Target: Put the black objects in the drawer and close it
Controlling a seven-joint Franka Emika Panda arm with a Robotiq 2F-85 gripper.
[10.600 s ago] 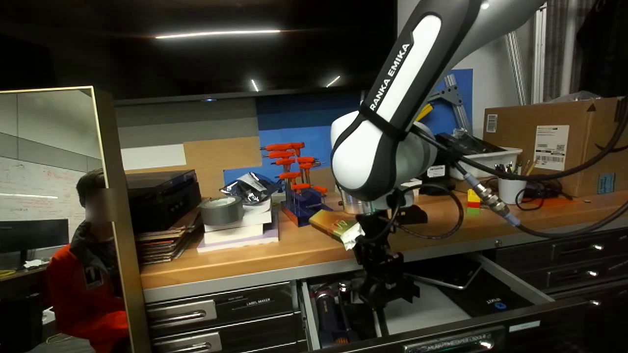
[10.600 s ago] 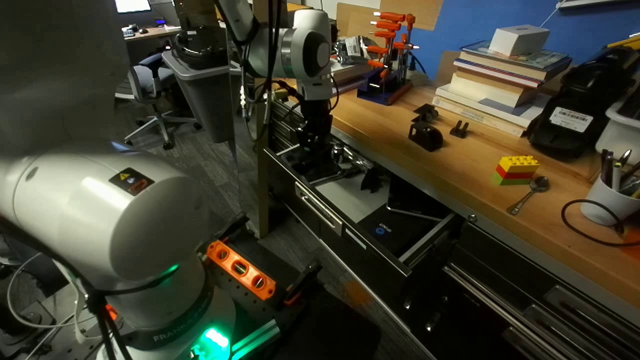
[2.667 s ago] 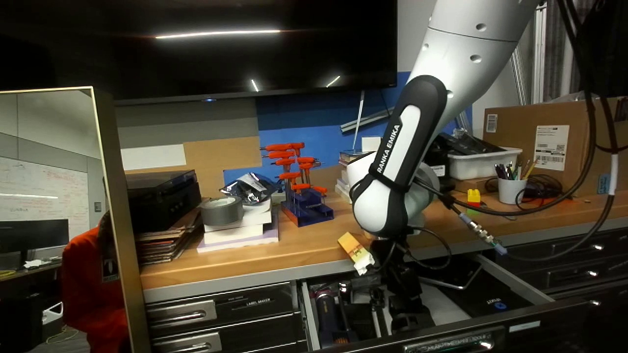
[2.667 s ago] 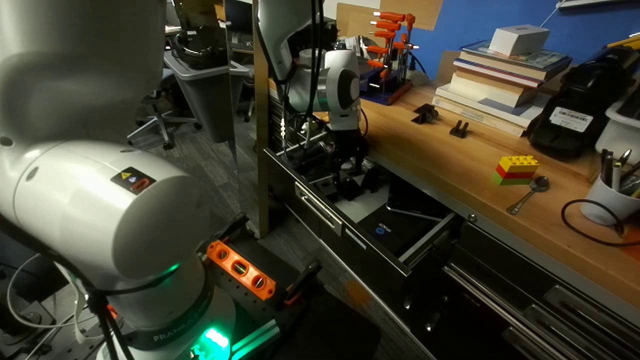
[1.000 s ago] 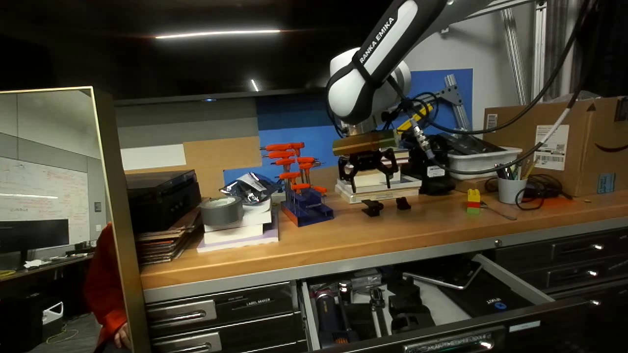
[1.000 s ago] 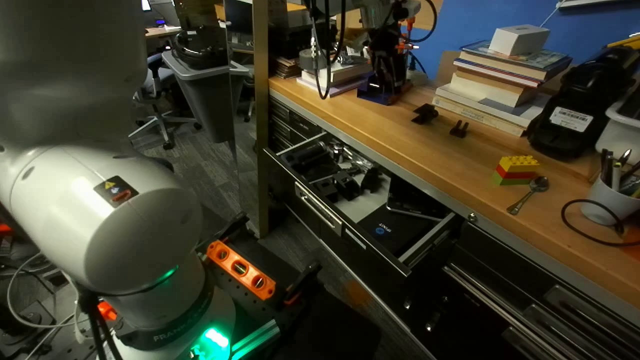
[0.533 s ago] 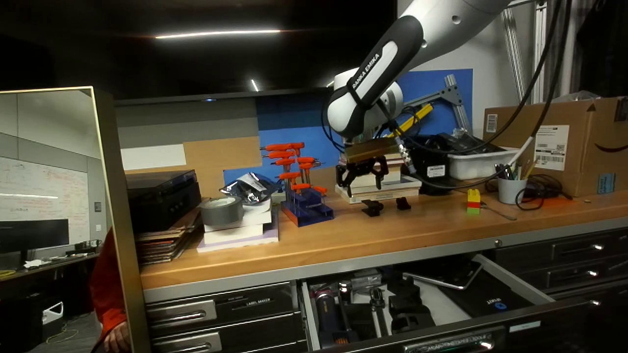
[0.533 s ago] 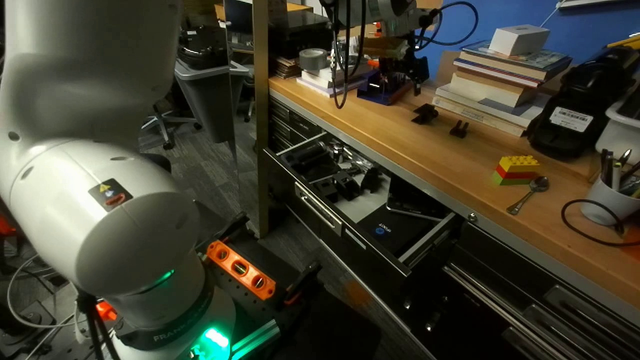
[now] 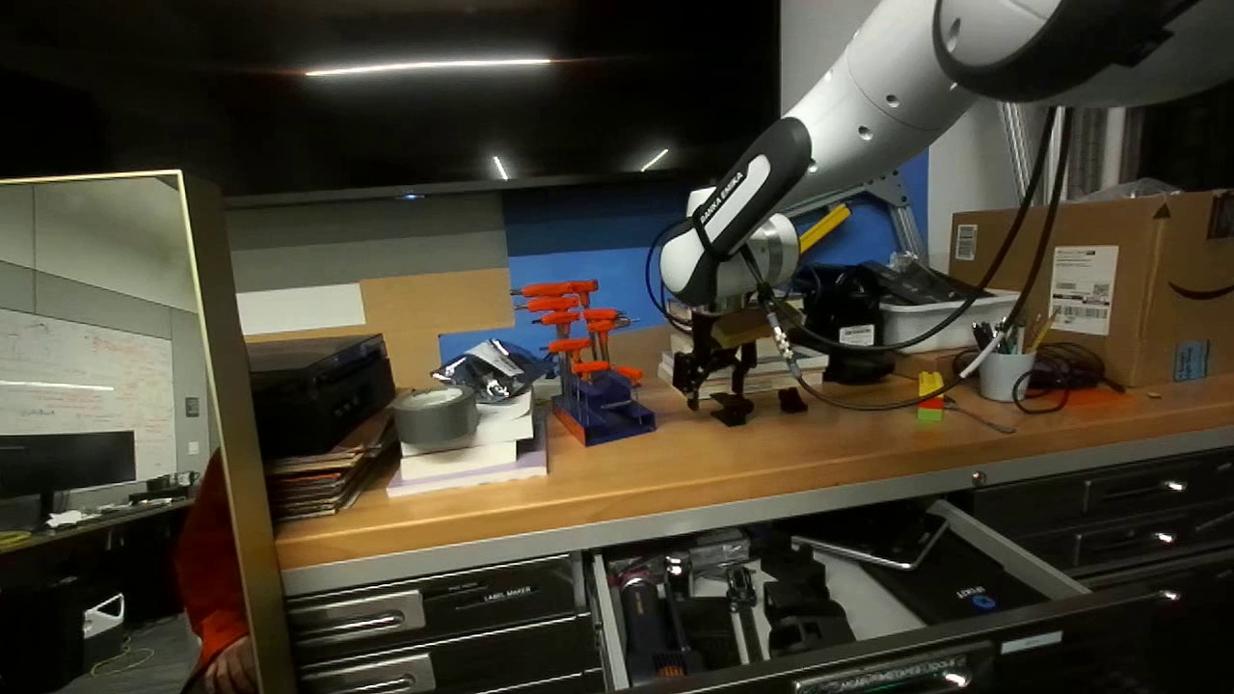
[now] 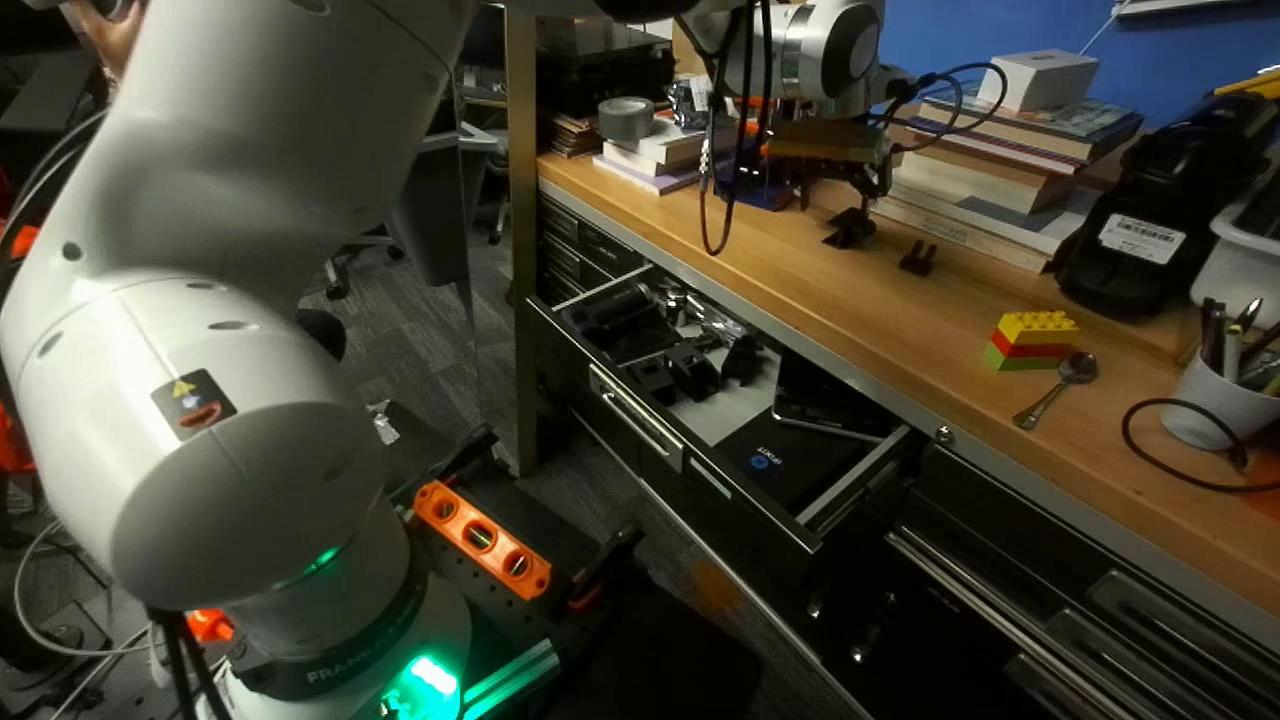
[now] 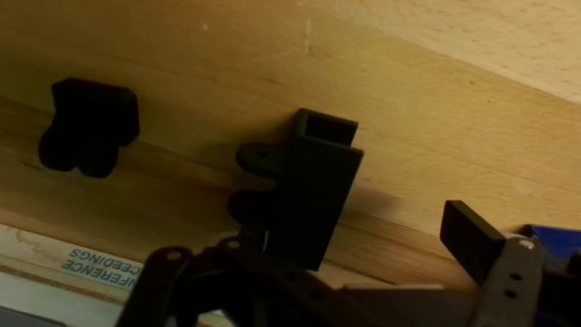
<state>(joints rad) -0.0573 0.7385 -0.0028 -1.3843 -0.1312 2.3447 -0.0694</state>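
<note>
Two black objects rest on the wooden bench: a larger bracket-like one (image 9: 733, 411) and a smaller two-pronged one (image 9: 792, 401). In the wrist view the larger piece (image 11: 317, 190) shows a square hollow end and two rounded lugs; the smaller piece (image 11: 93, 125) lies off to the left. My gripper (image 9: 718, 387) hangs low over the bench by the larger piece, open, holding nothing. One finger covers part of that piece in the wrist view; the opposite pad (image 11: 472, 240) stands apart from it. The drawer (image 10: 745, 492) is pulled out, with black pieces (image 10: 690, 370) inside.
Stacked books (image 10: 990, 205) stand behind the pieces. A blue rack (image 9: 603, 410) of orange-handled tools is beside the gripper. Toy bricks (image 10: 1035, 340), a spoon (image 10: 1060, 390) and a pen cup (image 9: 1007, 374) lie further along. The drawer also holds a flashlight and a tablet.
Earlier my gripper was down in the drawer, and one more black piece stood on the bench; that piece now lies in the drawer. Over the last second the open gripper has lowered toward the larger piece.
</note>
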